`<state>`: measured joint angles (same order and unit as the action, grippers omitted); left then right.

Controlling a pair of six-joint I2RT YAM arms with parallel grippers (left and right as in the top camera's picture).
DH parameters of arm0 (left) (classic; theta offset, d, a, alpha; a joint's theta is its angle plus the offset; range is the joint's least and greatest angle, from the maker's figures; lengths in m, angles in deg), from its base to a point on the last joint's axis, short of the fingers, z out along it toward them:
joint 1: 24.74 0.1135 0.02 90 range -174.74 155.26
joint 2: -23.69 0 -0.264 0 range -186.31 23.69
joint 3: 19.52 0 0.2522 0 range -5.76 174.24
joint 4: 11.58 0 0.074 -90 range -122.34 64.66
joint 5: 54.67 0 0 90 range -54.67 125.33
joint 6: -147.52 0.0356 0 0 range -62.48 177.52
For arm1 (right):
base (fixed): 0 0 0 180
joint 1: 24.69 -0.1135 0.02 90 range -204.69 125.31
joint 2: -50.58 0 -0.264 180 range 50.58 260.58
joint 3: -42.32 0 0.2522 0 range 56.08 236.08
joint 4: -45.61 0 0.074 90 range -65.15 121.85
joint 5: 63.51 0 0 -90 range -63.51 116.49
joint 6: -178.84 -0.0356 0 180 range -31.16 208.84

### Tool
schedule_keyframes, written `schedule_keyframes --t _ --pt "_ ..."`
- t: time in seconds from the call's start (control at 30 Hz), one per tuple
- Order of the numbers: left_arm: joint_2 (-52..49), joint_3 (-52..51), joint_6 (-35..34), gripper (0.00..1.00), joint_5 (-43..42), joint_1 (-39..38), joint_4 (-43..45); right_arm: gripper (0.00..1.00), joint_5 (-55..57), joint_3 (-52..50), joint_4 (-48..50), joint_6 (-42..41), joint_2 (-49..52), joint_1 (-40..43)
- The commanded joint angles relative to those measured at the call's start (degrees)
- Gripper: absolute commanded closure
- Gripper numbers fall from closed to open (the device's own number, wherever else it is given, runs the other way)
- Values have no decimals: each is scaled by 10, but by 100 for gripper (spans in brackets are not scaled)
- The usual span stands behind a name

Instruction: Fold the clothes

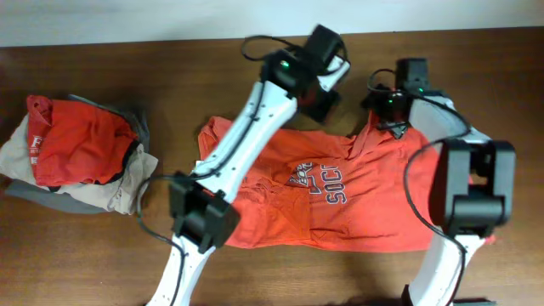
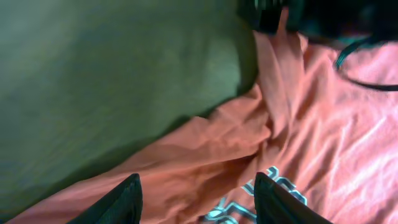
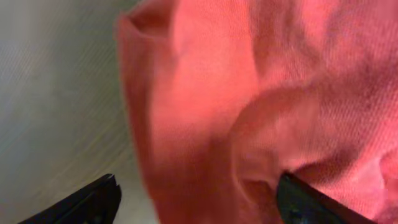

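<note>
The orange-red T-shirt (image 1: 357, 212) lies spread and wrinkled on the wooden table, with its navy-and-white print (image 1: 319, 183) facing up. My left gripper (image 1: 327, 95) hovers over the shirt's far edge. In the left wrist view its fingers (image 2: 196, 200) are open and empty above the cloth (image 2: 205, 149), beside the print (image 2: 281, 186). My right gripper (image 1: 388, 119) is at the shirt's far right part. In the right wrist view its fingers (image 3: 196, 200) are open, straddling a raised fold at the shirt's edge (image 3: 211, 93).
A pile of other clothes (image 1: 76, 153), a red garment on beige and grey ones, sits at the table's left. Bare wood (image 1: 85, 255) shows in front of it. The table's back edge meets a white wall (image 1: 127, 21).
</note>
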<state>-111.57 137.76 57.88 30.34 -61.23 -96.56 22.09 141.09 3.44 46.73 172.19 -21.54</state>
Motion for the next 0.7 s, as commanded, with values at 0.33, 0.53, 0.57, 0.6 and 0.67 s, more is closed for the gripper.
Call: schedule_keyframes --t 0.33,0.53,0.57,0.6,0.67 --pt "83 14 -16 43 29 43 -20 66 155 74 -61 -17 51 -27" --pt "83 14 -16 43 44 43 -31 96 152 100 -71 17 50 -27" --pt "83 14 -16 43 48 43 -33 96 152 109 -78 25 49 -27" --pt "83 14 -16 43 51 43 -35 96 152 120 -88 29 47 -26" --pt "83 14 -16 43 55 43 -41 96 154 141 -114 29 40 -23"
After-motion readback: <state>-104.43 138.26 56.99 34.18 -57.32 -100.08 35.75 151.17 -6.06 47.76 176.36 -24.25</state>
